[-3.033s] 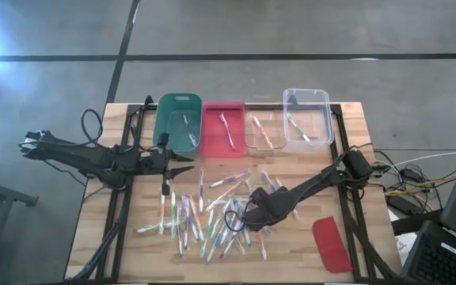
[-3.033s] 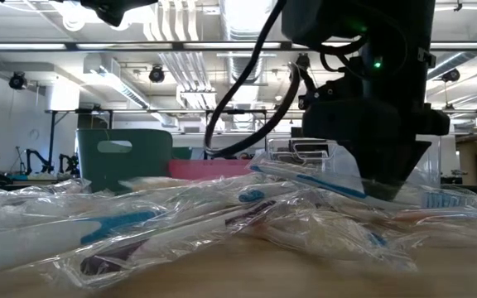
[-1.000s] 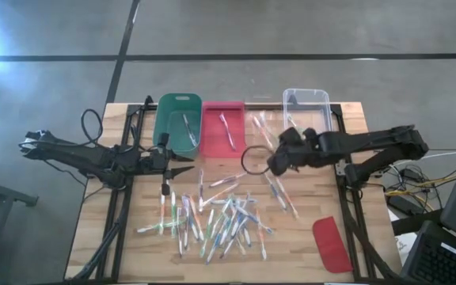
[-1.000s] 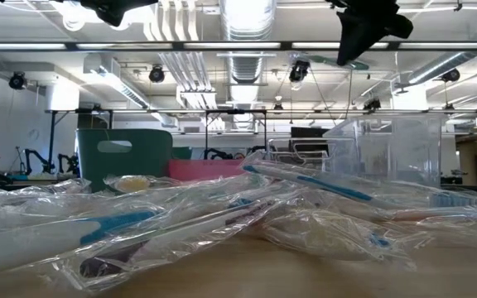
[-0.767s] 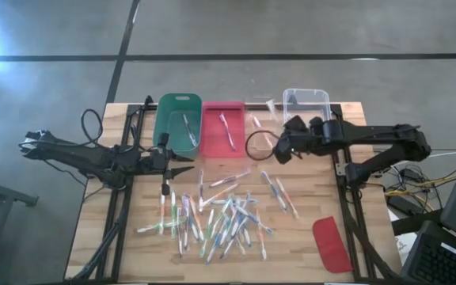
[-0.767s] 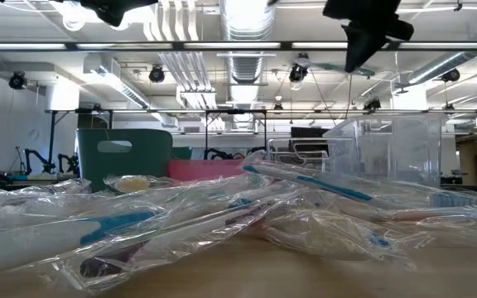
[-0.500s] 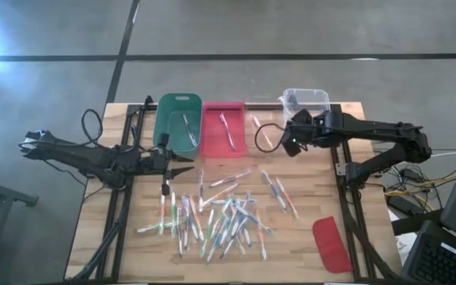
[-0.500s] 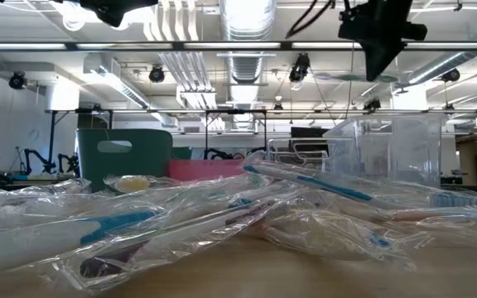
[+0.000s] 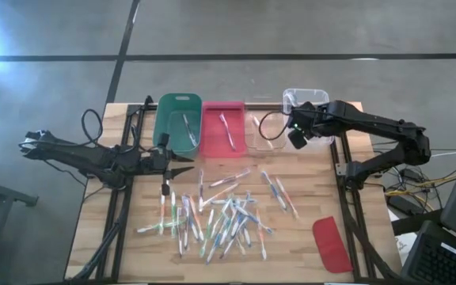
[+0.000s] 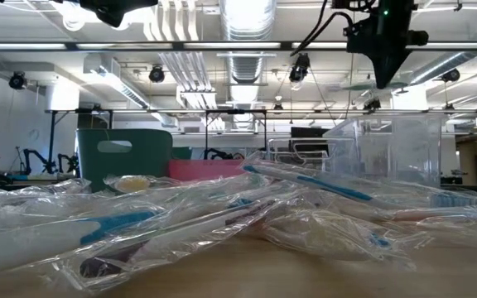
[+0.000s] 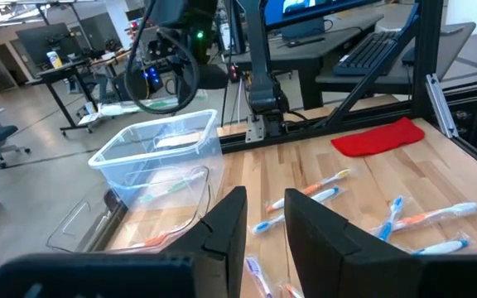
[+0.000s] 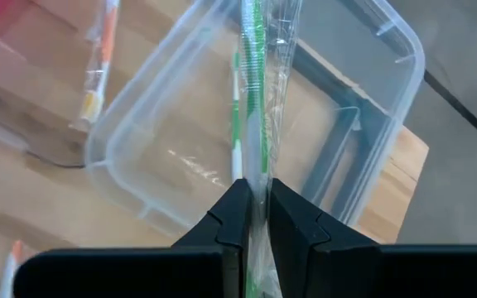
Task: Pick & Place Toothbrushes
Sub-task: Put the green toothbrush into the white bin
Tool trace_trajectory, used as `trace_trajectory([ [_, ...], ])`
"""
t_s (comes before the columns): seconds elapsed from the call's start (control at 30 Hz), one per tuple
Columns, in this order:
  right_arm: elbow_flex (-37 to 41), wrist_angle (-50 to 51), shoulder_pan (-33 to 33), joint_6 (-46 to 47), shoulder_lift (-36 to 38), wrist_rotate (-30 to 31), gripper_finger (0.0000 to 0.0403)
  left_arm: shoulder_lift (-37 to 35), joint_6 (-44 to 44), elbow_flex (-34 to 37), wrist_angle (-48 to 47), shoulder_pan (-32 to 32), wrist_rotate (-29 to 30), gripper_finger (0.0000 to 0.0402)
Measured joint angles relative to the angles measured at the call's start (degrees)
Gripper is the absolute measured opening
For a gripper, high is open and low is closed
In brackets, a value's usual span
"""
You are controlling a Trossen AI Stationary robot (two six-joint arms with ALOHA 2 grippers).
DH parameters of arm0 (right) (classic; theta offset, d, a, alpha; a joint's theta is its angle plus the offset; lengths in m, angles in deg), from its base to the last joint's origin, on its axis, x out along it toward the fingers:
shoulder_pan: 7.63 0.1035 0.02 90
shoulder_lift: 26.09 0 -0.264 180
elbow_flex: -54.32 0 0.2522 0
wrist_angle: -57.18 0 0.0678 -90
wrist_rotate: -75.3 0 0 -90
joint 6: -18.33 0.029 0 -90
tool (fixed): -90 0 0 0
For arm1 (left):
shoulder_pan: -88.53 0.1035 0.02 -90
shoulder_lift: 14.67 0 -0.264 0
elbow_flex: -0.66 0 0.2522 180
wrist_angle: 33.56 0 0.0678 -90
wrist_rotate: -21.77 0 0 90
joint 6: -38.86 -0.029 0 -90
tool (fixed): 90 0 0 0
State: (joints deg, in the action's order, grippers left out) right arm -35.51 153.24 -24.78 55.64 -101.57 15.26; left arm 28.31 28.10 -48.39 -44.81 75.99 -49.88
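Many wrapped toothbrushes point(image 9: 220, 212) lie in a loose pile on the wooden table. My right gripper point(image 12: 257, 186) is shut on a green toothbrush point(image 12: 255, 91) in a clear wrapper. It hangs above the tall clear bin point(image 9: 307, 103) at the far right, where it also shows in the high view point(image 9: 295, 138) and the low view point(image 10: 385, 81). Another green toothbrush point(image 12: 237, 124) lies on that bin's floor. My left gripper point(image 9: 190, 168) waits level at the table's left, its fingers point(image 11: 226, 228) apart with nothing between them. My right gripper pinches the wrapped green toothbrush between its two fingers at a spot along its length point(image 12: 257, 175). The fingers slant down from the table's right side. The toothbrush lies crosswise to the fingers, lifted clear above the clear bin.
Along the far edge stand a green bin point(image 9: 179, 123), a red bin point(image 9: 212, 138) and a shallow clear bin point(image 9: 252, 142), each with a toothbrush inside. A red cloth point(image 9: 331, 244) lies at the near right corner. Black frame rails run along both table sides.
My right gripper has carried the green toothbrush from over the table's middle toward the far edge and slightly right. It now hangs over the tall clear bin and has tipped further downward. It has stayed shut on the toothbrush.
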Motion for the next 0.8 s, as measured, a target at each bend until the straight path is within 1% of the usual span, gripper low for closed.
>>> trace_trajectory([
  [0.3, 0.11, -0.17, -6.13, -0.6, -0.82, -0.3, 0.0028, 0.0, 0.0, 0.0, 0.02, 0.04, 0.0, 0.009],
  [0.8, 1.09, -0.03, -10.47, -5.52, -7.91, -0.67, 0.0028, 0.0, 0.02, 0.0, 0.0, 0.02, 0.0, 0.009],
])
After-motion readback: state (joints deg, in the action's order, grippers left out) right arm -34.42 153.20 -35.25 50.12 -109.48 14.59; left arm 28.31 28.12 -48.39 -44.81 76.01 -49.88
